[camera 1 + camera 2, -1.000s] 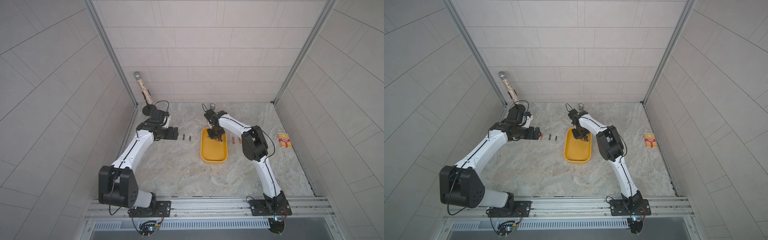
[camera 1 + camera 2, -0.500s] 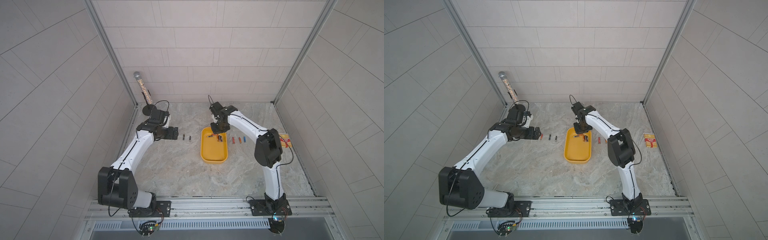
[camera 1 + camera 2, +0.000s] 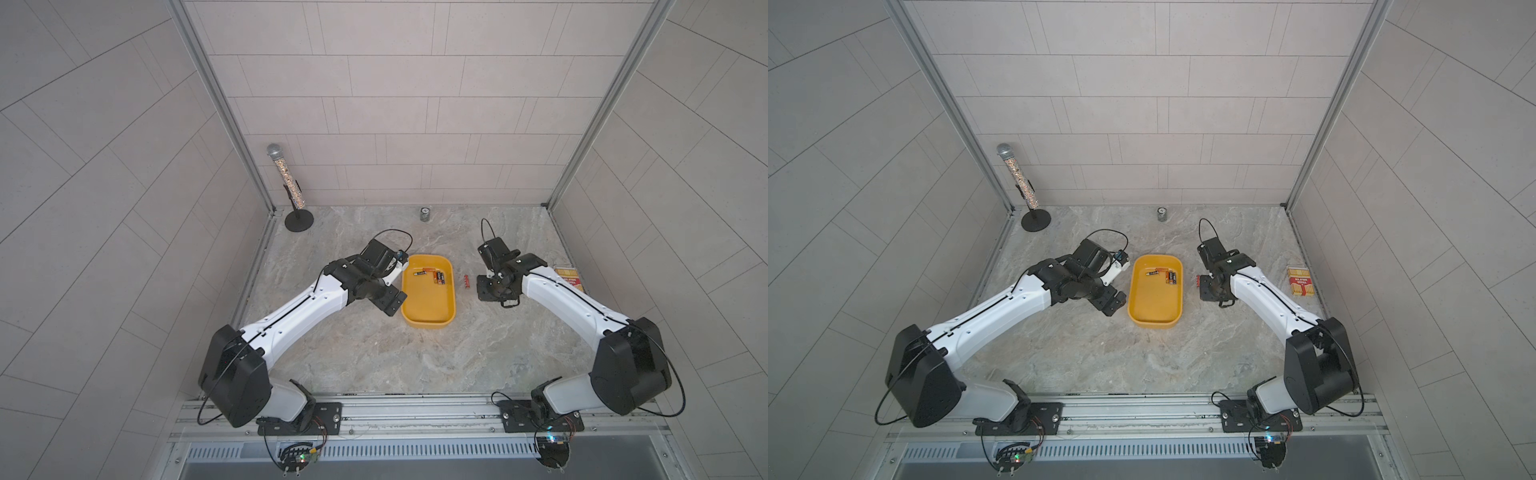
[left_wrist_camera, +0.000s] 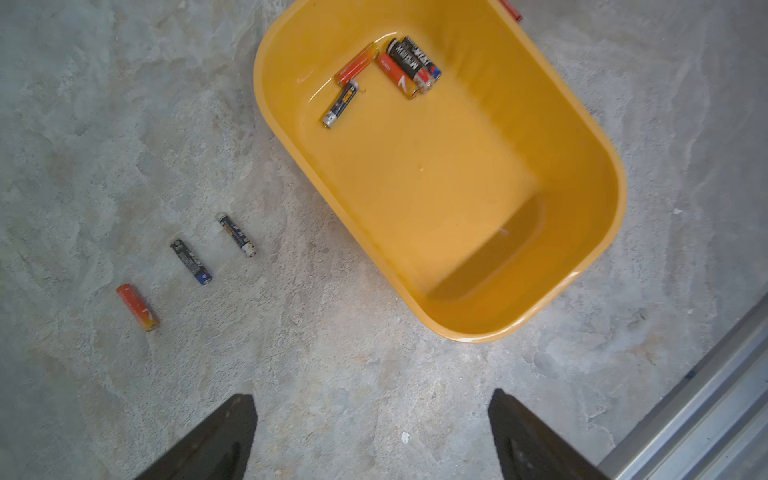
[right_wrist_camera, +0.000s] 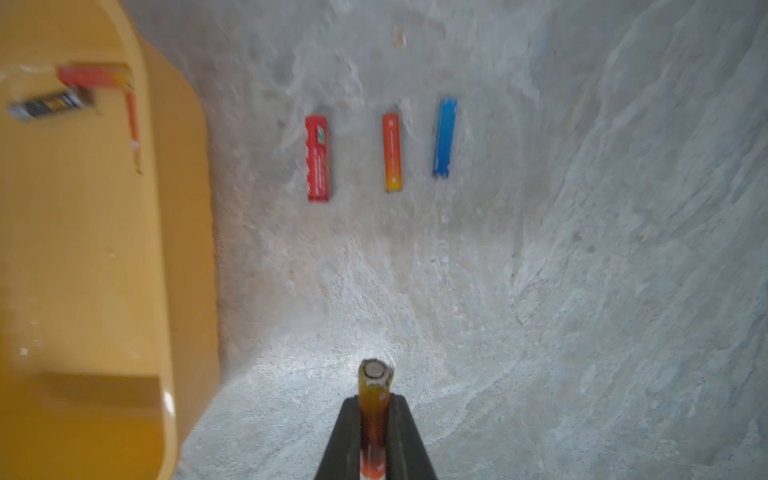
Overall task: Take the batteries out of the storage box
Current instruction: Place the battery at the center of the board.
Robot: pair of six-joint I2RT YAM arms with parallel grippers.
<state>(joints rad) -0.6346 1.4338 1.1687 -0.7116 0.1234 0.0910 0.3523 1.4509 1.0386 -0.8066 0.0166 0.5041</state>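
Only the right wrist view showed the right gripper (image 5: 374,401) squeezing a smooth, round orange battery (image 5: 375,376), just beside the shiny yellow plastic storage box (image 5: 83,249). Only the left wrist view showed the left gripper (image 4: 372,397) spread wide and empty, near the box, with three loose batteries (image 4: 191,262) on the rough grey stone table (image 4: 332,374). More batteries (image 4: 409,64) lay inside the box, apart from both grippers.

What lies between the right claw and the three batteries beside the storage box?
In the right wrist view, only bare tabletop separates the right claw, holding an orange battery, from the three batteries.
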